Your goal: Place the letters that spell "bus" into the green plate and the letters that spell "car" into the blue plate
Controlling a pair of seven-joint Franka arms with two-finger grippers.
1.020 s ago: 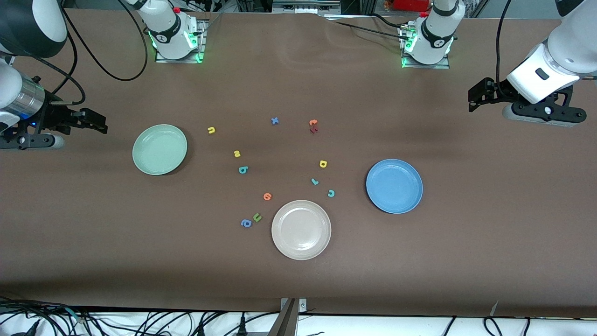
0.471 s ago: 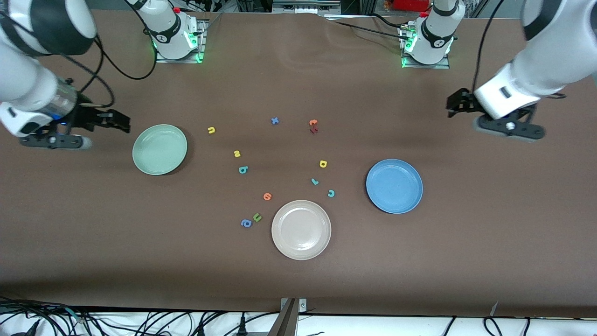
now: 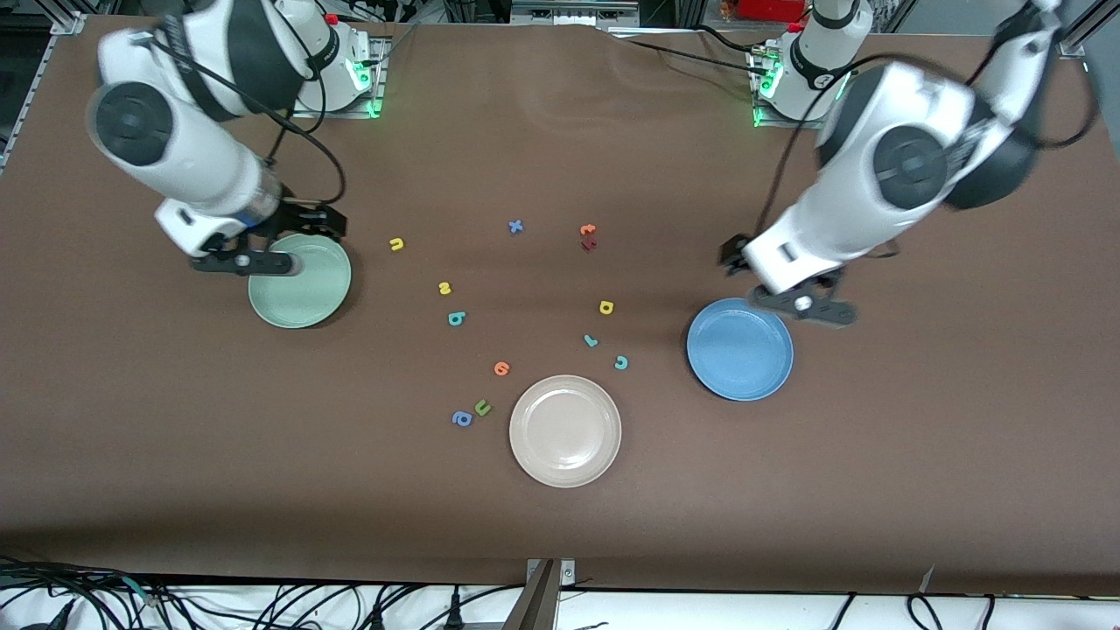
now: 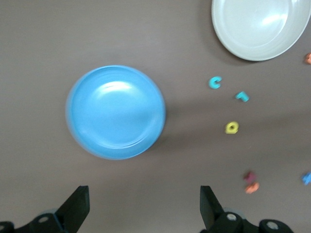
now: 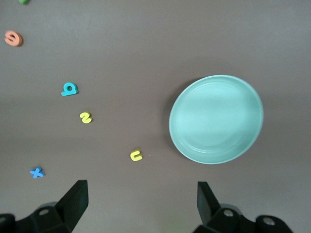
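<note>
The green plate lies toward the right arm's end, the blue plate toward the left arm's end. Between them lie a yellow "u", yellow "s" and teal "b". Closer to the blue plate lie a yellow "a", teal "r" and teal "c". My right gripper hangs open and empty over the table by the green plate's rim. My left gripper hangs open and empty over the table beside the blue plate.
A beige plate sits nearer the camera, mid-table. Beside it lie an orange letter, a green "u" and a blue "a". A blue "x" and orange and dark red letters lie toward the bases.
Both arms have swung in from the table's ends: the right gripper up to the green plate, the left gripper up to the blue plate. No letter or plate has moved.
</note>
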